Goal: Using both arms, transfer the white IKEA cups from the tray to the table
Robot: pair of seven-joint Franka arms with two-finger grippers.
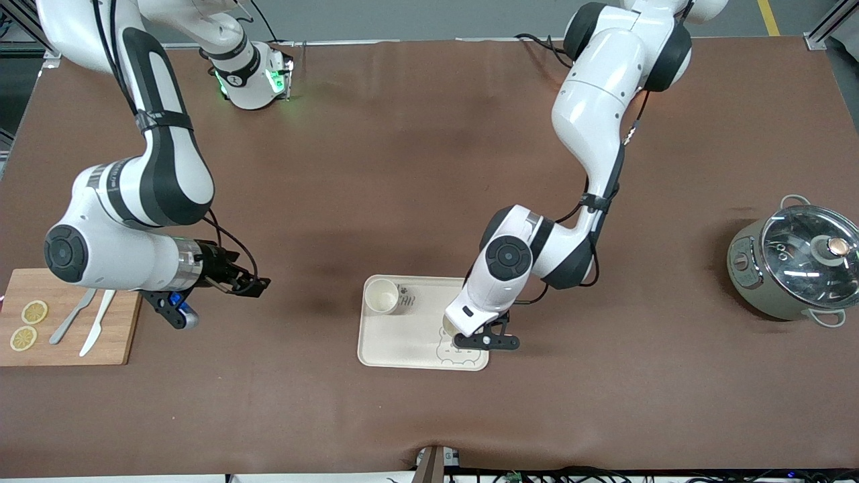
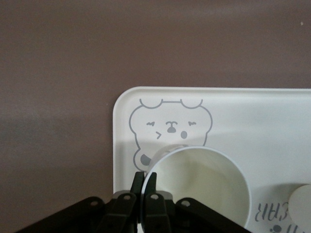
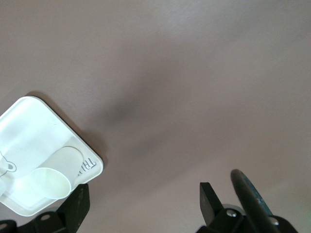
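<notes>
The cream-white rounded rectangular tray [image 1: 402,345] with a grey cartoon bear face lies on the matte brown table [image 1: 429,416], nearer the front camera than most else. Over its bear-face end the left gripper [image 2: 144,187] is low over the tray, its two black fingers pinched together on the thin wall of a small cream-white tapered cup [image 2: 204,182], one finger inside the rim and one outside. That rim pinch looks chosen because the cup is wider than a comfortable side grasp, and the wall is thin enough to clamp. The cup appears to be leaving the tray floor, so I judge the lift has begun.

The second small white handleless cup [image 1: 381,296] stands upright in the tray's corner farther from the camera, toward the right arm's end, beside the grey lettering. It is untouched, left there for the other arm.

The right gripper [image 1: 249,285] is over bare table between the tray and a wooden cutting board [image 1: 114,349], fingers spread wide and holding nothing. It is moving well apart from the tray, probably to keep clear of the left arm.

At the left arm's end of the table stands a grey-green pot with a glass lid [image 1: 795,265], out of the way.
</notes>
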